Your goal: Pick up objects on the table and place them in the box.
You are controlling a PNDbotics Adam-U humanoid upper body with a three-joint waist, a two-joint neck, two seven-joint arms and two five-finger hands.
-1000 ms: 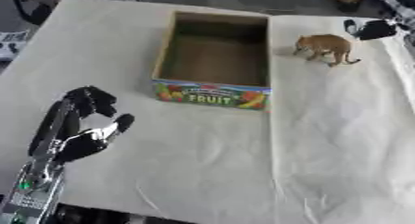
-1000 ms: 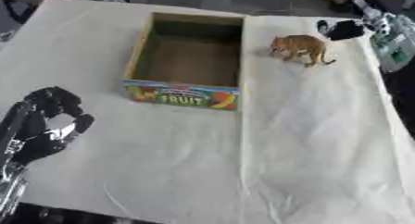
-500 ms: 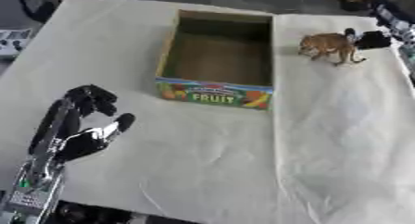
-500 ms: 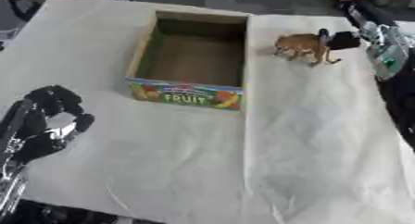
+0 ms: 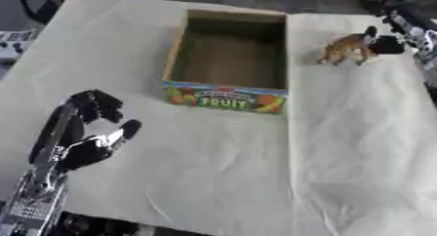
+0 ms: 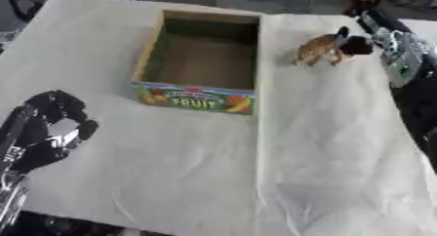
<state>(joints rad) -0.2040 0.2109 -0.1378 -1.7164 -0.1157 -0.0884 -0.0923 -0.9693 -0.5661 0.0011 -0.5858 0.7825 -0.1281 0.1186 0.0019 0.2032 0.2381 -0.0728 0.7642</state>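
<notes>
Black left hand (image 5: 85, 132) sits idle at the lower left on the white table cover (image 5: 213, 181), fingers curled in toward the palm, holding nothing. Well apart from everything that matters.

Cardboard box (image 5: 228, 59) is mid-table, open top, "FRUIT" label on the near wall. Inside looks empty: bare brown floor, nothing placed yet.

Just right of the box, the brown toy animal (image 5: 344, 47) stands upright on its legs on the cloth, apart from the box wall. Only loose object I can see on the table.

Right hand (image 5: 382, 42) comes in from the upper right and is at the toy's far end. Dark fingers sit against or around its rear; contact looks likely, but I cannot tell whether they have closed on it or are only alongside. Toy's feet seem to be on the cloth, so not lifted.

Step in hand, as I read it: grasp phase of the first pick. Placement count zero.

Next move calls for:
- confirm closure on the toy's body, not a leg or the tail
- lift straight up, high enough to clear the box's right wall
- short move left over the opening, then release

Risk: toy is narrow and stands on thin legs, so a sideways nudge likely tips it before the grip sets.
</notes>
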